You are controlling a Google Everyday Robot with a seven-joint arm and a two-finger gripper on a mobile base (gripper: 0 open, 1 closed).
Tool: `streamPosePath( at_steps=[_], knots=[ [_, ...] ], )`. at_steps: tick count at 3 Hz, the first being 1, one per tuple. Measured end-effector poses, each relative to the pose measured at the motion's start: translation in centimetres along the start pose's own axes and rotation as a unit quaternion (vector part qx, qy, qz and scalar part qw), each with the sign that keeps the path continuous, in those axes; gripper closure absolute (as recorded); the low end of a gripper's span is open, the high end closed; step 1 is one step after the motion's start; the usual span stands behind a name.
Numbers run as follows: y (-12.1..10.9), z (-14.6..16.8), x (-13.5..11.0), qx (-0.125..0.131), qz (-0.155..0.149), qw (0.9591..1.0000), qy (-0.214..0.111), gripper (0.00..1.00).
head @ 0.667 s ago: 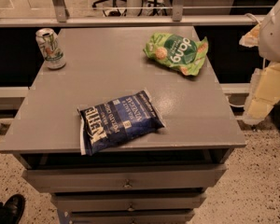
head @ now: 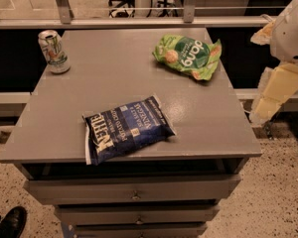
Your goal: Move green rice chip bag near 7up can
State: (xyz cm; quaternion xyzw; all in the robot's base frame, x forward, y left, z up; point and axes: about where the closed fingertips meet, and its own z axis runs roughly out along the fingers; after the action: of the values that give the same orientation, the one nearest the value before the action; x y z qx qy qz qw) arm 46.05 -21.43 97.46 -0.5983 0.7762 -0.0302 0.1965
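The green rice chip bag lies flat on the grey tabletop at the far right, its "dang" lettering upside down. The 7up can stands upright at the far left corner of the table. My gripper hangs off the table's right edge, to the right of the green bag and a little nearer the front. It is apart from the bag and holds nothing that shows. The white arm rises above it.
A larger dark blue chip bag lies near the front middle of the table. Drawers sit under the top. A rail runs behind the table. A shoe is on the floor at front left.
The arm and gripper at the right have shifted only slightly. Both bags and the can have not moved.
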Motion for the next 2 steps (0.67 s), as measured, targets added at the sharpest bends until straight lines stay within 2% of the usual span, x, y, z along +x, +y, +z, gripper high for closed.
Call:
streamPosePath(
  at_steps=[1,2],
  knots=[
    [-5.8,3.8,-2.1,0.012,0.023,0.9982,-0.054,0.00],
    [-9.8,7.4,-3.8,0.007,0.038,0.9952,-0.091,0.00]
  ],
)
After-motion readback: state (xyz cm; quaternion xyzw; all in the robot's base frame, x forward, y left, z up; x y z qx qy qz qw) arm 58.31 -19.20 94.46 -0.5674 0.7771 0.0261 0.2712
